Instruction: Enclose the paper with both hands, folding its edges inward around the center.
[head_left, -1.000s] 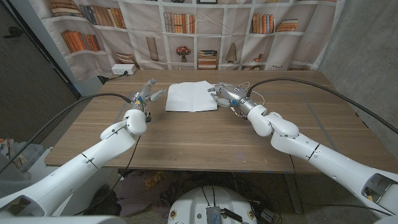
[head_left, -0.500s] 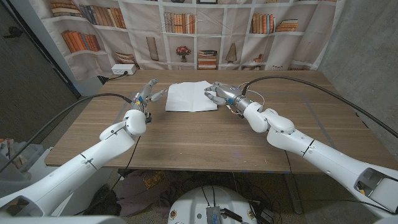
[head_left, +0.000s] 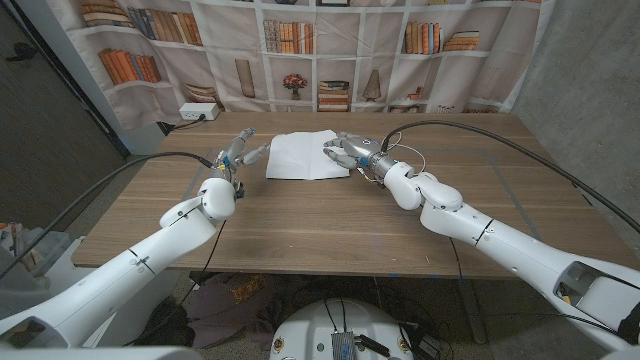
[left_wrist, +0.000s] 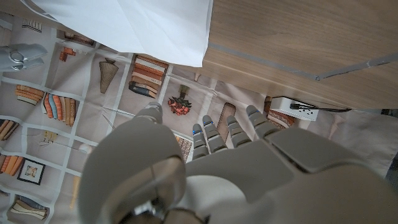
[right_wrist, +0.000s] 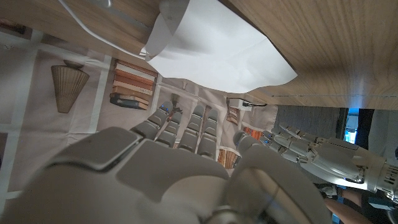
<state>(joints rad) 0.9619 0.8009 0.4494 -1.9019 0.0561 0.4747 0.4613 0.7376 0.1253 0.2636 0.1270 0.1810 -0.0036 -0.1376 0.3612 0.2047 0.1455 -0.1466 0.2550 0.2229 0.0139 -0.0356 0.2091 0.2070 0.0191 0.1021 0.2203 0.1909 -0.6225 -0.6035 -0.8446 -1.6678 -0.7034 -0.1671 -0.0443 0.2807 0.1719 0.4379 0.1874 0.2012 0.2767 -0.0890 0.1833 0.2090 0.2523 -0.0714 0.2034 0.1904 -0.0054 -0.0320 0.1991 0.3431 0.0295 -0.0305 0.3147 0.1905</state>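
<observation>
- The white sheet of paper (head_left: 306, 155) lies toward the far end of the wooden surface (head_left: 330, 225), between both hands.
- Right hand (head_left: 347, 152) sits over the paper's right edge with its fingers spread, gripping nothing as far as I can tell.
- Left hand (head_left: 237, 150) is just beside the left edge, fingers apart, empty.
- I'd scoop both edges inward together, evenly.
- Plenty of bare wood nearer the robot, but the far edge is close.
</observation>
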